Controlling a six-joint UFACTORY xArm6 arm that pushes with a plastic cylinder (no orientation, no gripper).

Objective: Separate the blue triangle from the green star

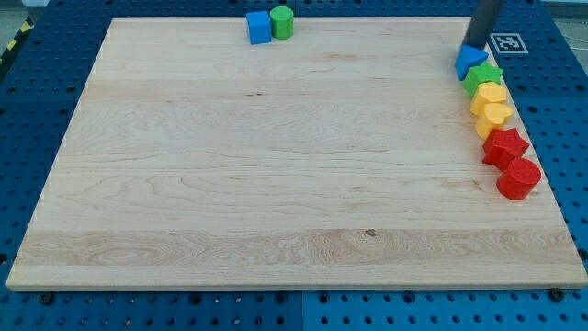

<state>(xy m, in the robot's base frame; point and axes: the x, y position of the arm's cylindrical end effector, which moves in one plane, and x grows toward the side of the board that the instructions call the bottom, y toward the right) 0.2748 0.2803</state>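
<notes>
Plainly my tip point(475, 46), a bare rod gripping nothing, sits just behind the blue triangle point(470, 62), which touches the green star point(483, 77) at the far right, to push them apart.

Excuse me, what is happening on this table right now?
I am a single arm with a rod, and my tip is just above the blue triangle at the board's right edge, apparently touching it. The triangle sits against the green star, so they are not yet separated. Below them run two yellow blocks and two red blocks. A blue cube and green cylinder sit at the top edge.
</notes>
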